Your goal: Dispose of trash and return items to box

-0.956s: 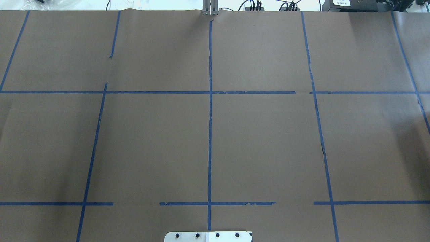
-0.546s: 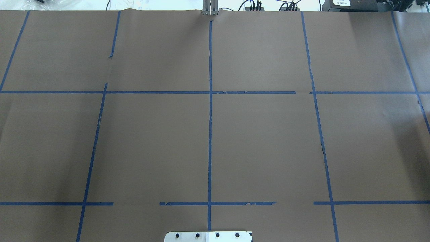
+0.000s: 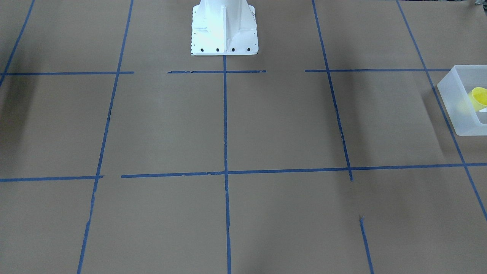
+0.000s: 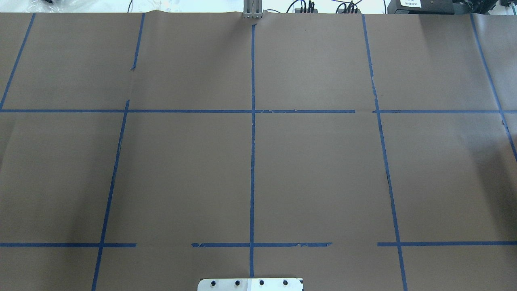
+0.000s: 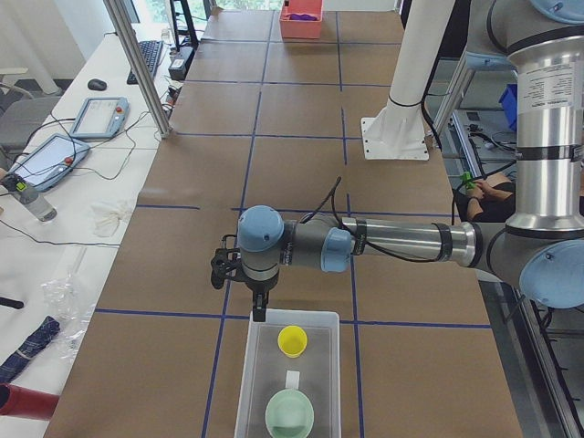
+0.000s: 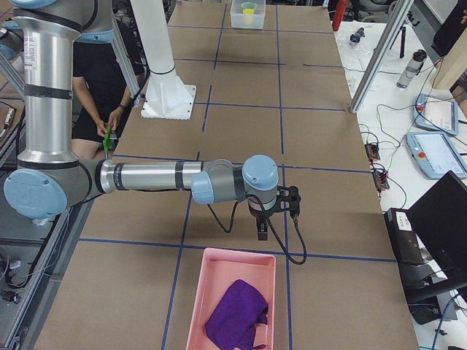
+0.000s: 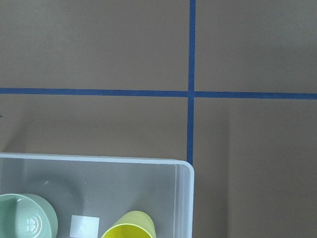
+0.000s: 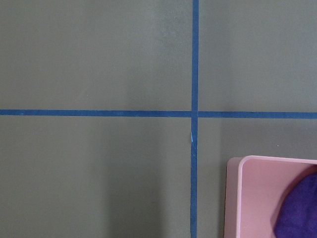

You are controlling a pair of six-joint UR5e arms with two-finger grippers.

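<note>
The yellow cup lies in the translucent white box at the table's left end. The cup and the box's rim also show in the left wrist view, and again in the front-facing view, cup and box. My left gripper points down just beyond the box's far rim. My right gripper points down just beyond a pink bin. I cannot tell whether either is open or shut. No fingers show in the wrist views.
A pale green cup and a white slip also lie in the box. The pink bin holds a purple cloth. The white pedestal stands at mid-table. A seated person is behind the robot.
</note>
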